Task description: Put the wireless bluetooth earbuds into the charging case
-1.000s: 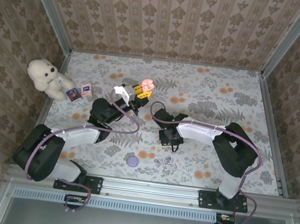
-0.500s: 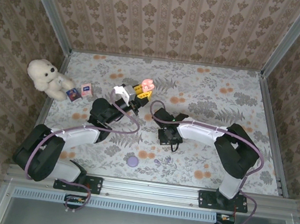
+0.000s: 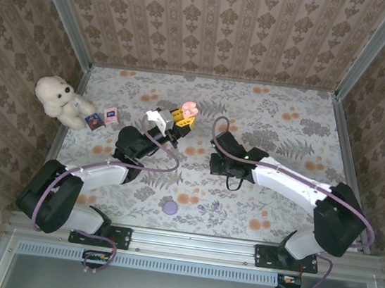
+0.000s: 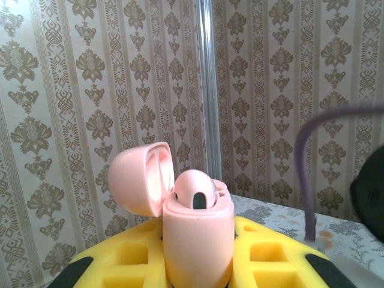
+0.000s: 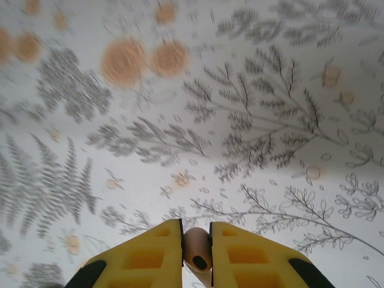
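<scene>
**Item 1, charging case (image 4: 198, 237).** We list it pink, upright, lid (image 4: 141, 180) hinged open to the left. It is pinched at its lower body by the left gripper (image 3: 183, 119), whose yellow fingers (image 4: 270, 258) press in on both flanks. A bud with a dark oval mark sits in its top.

**Item 2, earbud (image 5: 196, 252).** We list it pink and clamped between the pads of the right gripper (image 5: 196, 231), above the flowered table (image 3: 286, 135). In the overhead view this gripper sits to the right of the case and nearer the arm bases, clearly apart from it.

**Item 3, bystanders.** A teddy bear (image 3: 56, 98) lies well left of the case. A purple disc (image 3: 169, 205) lies well nearer the bases.

**Status.** We judge the case presented and opened and one bud picked. Carrying it across, lining it up and seating it remain.
</scene>
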Robot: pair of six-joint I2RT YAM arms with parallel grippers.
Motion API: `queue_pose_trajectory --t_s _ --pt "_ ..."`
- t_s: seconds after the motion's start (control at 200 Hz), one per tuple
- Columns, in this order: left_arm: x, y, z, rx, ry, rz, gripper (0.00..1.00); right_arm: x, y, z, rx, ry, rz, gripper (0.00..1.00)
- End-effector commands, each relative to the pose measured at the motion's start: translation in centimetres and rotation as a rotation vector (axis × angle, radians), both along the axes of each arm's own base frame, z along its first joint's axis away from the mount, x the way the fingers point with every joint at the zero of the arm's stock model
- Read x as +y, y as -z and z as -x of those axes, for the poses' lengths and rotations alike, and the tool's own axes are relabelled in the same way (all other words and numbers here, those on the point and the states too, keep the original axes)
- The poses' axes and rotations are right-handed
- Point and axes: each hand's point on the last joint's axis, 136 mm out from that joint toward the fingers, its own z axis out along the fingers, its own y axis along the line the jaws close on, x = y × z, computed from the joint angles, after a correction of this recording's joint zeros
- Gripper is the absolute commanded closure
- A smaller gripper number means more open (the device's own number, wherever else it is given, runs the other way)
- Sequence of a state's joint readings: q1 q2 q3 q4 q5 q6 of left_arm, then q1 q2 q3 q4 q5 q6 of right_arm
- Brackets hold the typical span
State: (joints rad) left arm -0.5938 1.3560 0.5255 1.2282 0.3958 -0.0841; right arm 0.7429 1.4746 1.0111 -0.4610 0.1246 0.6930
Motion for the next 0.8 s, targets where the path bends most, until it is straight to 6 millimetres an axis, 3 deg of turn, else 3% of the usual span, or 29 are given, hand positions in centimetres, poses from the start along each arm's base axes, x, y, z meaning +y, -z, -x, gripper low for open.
queue_pose_trajectory --t_s 0.0,0.345,0.515,0.62,0.795 --pt "0.3 -1.7 0.7 -0.040 0.021 0.041 1.00 -0.4 -4.0 -1.2 -0.112 0.052 -0.124 0.84" --pt "-0.8 -1.6 0.8 -0.025 0.063 0.034 1.00 -3.5 -16.6 -3.7 -0.435 0.105 -0.392 0.82" --pt "-2.1 -1.5 1.2 -0.019 0.115 0.025 1.00 -3.7 -22.7 -4.2 -0.582 0.076 -0.491 0.82" --pt "-2.9 -1.6 1.6 -0.017 0.151 0.023 1.00 -3.2 -25.7 -4.3 -0.653 0.045 -0.549 0.82" --pt "-3.9 -1.8 1.7 -0.016 0.189 0.020 1.00 -2.0 -28.6 -4.1 -0.721 -0.016 -0.650 0.81"
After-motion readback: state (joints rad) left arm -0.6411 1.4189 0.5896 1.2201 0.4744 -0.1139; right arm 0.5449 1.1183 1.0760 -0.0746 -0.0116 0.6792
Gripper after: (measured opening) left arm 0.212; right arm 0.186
